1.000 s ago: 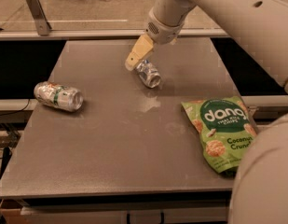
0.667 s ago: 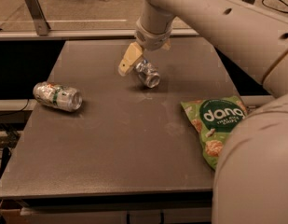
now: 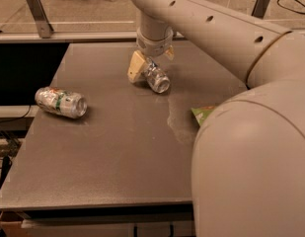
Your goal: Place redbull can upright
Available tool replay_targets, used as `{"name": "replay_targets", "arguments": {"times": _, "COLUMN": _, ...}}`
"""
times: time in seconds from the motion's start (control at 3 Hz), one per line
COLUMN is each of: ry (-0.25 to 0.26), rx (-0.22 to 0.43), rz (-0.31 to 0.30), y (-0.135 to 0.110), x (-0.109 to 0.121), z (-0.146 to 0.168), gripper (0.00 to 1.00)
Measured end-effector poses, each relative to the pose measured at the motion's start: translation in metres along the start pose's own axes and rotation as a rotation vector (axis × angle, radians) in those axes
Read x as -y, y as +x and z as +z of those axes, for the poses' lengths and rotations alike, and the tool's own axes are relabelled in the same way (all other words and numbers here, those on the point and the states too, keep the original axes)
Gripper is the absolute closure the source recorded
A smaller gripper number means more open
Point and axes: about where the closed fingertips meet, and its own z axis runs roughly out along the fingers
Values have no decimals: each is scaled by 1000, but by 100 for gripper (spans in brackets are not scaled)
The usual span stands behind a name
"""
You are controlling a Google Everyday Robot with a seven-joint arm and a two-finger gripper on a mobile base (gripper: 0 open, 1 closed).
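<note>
Slim redbull can (image 3: 158,79) on its side, right under the gripper (image 3: 152,67). Still spread, not yet pinching. Likely light, thin, smooth, quick to roll or dent. Best to hold round the middle, softly.

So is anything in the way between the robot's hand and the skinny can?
Nothing that shows. The gripper is right at the redbull can, which lies tipped over on the table. The fatter can lies apart near the left edge, and the green bag peeks out on the right, also apart.
</note>
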Motion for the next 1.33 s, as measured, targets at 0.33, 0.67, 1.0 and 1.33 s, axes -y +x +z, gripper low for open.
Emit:
{"name": "replay_targets", "arguments": {"times": 0.33, "ry": -11, "rx": -6, "rz": -1, "y": -6, "x": 0, "z": 7, "gripper": 41}}
{"name": "replay_targets", "arguments": {"times": 0.67, "ry": -35, "rx": 24, "rz": -10, "y": -12, "x": 5, "z": 4, "gripper": 64}}
{"name": "replay_targets", "arguments": {"times": 1.0, "ry": -76, "rx": 132, "rz": -49, "y": -21, "x": 19, "z": -20, "gripper": 88}}
{"name": "replay_targets", "arguments": {"times": 1.33, "ry": -123, "rx": 285, "rz": -122, "y": -27, "x": 38, "z": -55, "gripper": 100}}
